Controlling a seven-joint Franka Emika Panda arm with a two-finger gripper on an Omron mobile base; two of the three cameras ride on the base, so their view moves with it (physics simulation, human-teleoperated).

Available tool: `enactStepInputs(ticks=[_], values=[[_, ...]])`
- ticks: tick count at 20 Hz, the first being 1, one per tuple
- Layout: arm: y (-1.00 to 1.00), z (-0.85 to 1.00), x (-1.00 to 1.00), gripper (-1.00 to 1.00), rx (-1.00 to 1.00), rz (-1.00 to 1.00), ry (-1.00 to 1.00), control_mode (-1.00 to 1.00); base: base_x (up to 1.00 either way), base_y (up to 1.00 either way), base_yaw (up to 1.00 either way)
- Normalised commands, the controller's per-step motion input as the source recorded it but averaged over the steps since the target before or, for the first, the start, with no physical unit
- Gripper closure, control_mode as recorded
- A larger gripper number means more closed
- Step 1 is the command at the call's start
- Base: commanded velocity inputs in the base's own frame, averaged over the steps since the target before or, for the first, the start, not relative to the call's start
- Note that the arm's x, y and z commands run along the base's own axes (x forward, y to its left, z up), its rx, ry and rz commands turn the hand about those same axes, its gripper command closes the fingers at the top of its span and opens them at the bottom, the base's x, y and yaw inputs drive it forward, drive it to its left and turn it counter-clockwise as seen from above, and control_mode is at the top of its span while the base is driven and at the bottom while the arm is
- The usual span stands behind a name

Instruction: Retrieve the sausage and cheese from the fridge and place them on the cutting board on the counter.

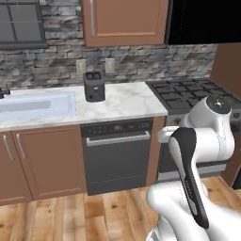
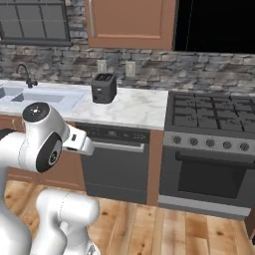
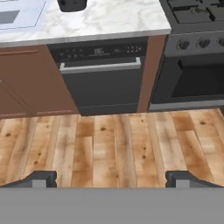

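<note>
My gripper (image 3: pixel 111 179) is open, its two dark fingertips (image 3: pixel 43 178) spread wide with nothing between them. It points down at the wooden floor (image 3: pixel 109 148) in front of the lower cabinets. The white marble counter (image 1: pixel 124 101) (image 2: pixel 137 107) (image 3: pixel 113 19) runs across the wall ahead on brown cabinets. The sausage, the cheese, the fridge and the cutting board are out of view.
A black toaster (image 1: pixel 94 86) (image 2: pixel 104 87) stands on the counter by the stone wall. A sink (image 1: pixel 35 106) lies to its left. A dark dishwasher (image 1: pixel 117 155) (image 3: pixel 101 78) sits below, with a grey stove (image 1: pixel 193 92) (image 2: pixel 214 119) to the right.
</note>
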Motion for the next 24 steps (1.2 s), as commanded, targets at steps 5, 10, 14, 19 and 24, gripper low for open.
enactStepInputs(ticks=[5, 10, 14, 19, 24], values=[[0.0, 0.0, 0.0, -1.0, 0.0, 0.0, 0.0, 1.0, -0.44, -0.8, 0.0], [0.0, 0.0, 0.0, -1.0, 0.0, 0.0, 0.0, 1.0, -0.43, -0.74, -0.04], [0.0, 0.0, 0.0, -1.0, 0.0, 0.0, 0.0, 1.0, -0.49, -0.71, -0.02], [0.0, 0.0, 0.0, -1.0, 0.0, 0.0, 0.0, 1.0, -0.49, -0.69, -0.03], [0.0, 0.0, 0.0, -1.0, 0.0, 0.0, 0.0, 1.0, -0.46, -0.73, -0.03]])
